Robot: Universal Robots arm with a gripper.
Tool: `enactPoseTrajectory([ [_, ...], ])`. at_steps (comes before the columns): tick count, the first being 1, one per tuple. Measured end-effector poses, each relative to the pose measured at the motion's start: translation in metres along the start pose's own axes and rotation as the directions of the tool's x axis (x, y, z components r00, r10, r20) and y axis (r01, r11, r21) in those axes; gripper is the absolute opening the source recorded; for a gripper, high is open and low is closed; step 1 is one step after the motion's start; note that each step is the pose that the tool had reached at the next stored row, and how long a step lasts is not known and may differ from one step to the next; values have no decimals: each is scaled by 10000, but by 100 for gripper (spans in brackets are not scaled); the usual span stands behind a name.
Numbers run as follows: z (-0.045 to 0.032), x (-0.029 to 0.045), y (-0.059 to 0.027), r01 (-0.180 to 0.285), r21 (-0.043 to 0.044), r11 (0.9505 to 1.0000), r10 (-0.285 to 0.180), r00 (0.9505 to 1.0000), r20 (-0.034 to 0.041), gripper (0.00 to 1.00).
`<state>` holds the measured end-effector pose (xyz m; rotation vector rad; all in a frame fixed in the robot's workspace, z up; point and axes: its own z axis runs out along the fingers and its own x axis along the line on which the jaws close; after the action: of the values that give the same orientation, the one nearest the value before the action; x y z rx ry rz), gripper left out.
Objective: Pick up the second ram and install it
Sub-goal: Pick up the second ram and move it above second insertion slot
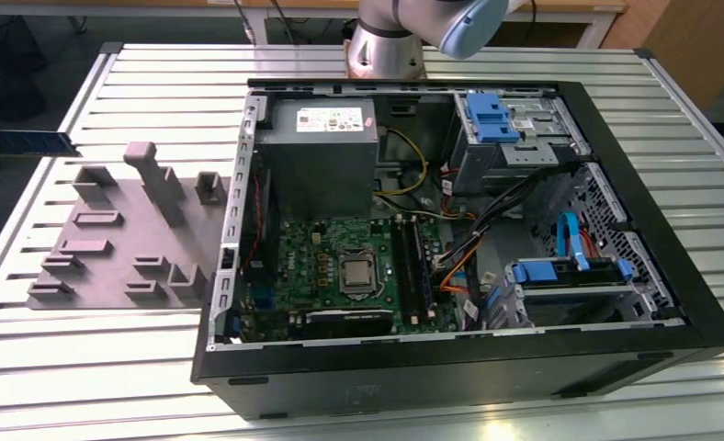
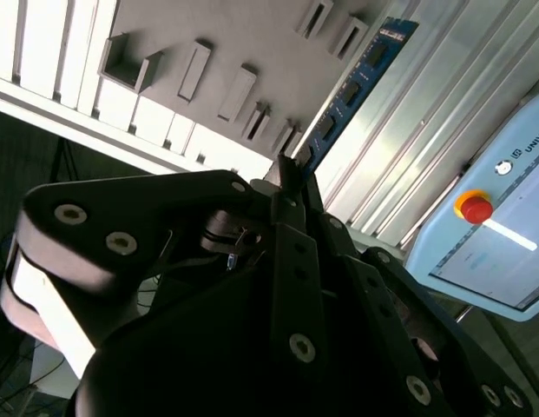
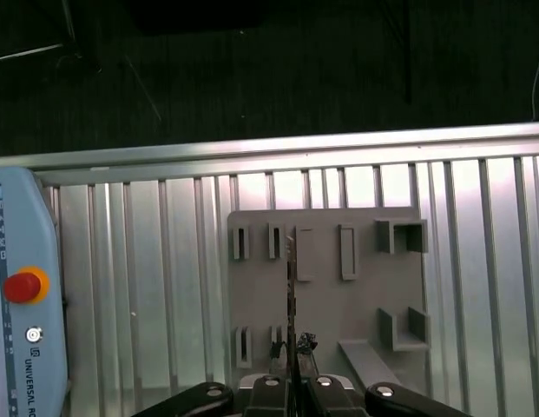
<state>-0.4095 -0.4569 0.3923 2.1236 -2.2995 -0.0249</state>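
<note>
In the exterior view the second ram (image 1: pixel 28 143) hangs at the exterior view's left, near the grey fixture plate (image 1: pixel 117 239) on the bench (image 1: pixel 153 73) and well apart from the open computer case (image 1: pixel 656 303) and its motherboard (image 1: pixel 337 271)

In the second wrist view the pincer (image 2: pixel 291 178) is clamped on one end of the ram, which reaches out over the plate

In the first wrist view the ram shows edge-on and straight. This carrying step seems to ask for a firm, square hold, so that the thin stick does not tilt or slip
</note>
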Motion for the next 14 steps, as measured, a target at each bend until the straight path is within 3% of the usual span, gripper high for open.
enactPoseTrajectory([
  [14, -2, -14, -184, 1, 2, 10000, -1, 10000, 3, 14],
])
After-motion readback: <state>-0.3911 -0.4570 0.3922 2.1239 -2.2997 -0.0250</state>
